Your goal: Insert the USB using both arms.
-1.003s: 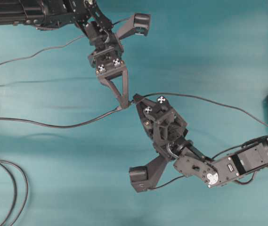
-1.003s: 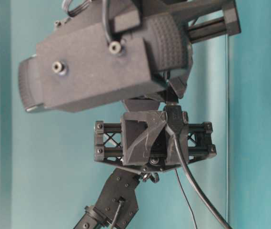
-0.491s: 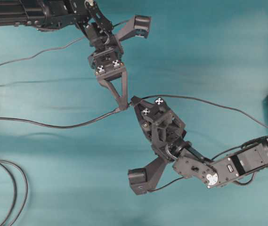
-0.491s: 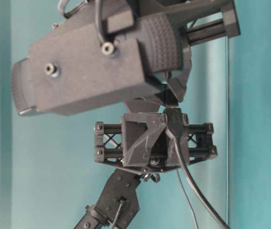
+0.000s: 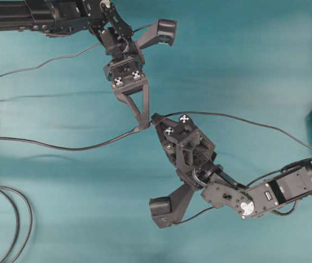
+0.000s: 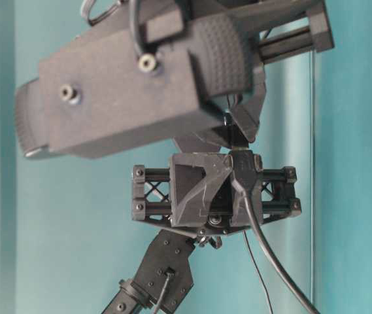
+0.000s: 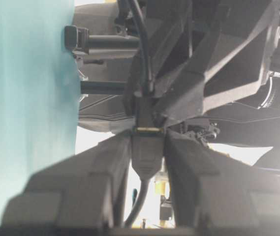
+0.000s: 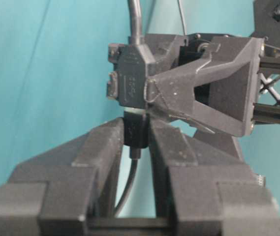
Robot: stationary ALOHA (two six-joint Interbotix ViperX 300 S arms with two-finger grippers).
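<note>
While both arms meet mid-frame overhead, I see the left gripper (image 7: 148, 157) clamped on the USB (image 7: 147, 155). My right gripper (image 8: 136, 135) pinches the black socket (image 8: 135, 130), the two connectors touching end to end.

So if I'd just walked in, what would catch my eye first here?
Two black arms meet tip to tip mid-table: the left gripper from the top, the right gripper from the lower right, each pinching a thin cable's end. Up close, a thin metal band shows where the two connectors join.

USB (image 7: 147, 152), short dark body, thin metal collar showing, seated end-on against black socket (image 8: 131, 81)
</note>
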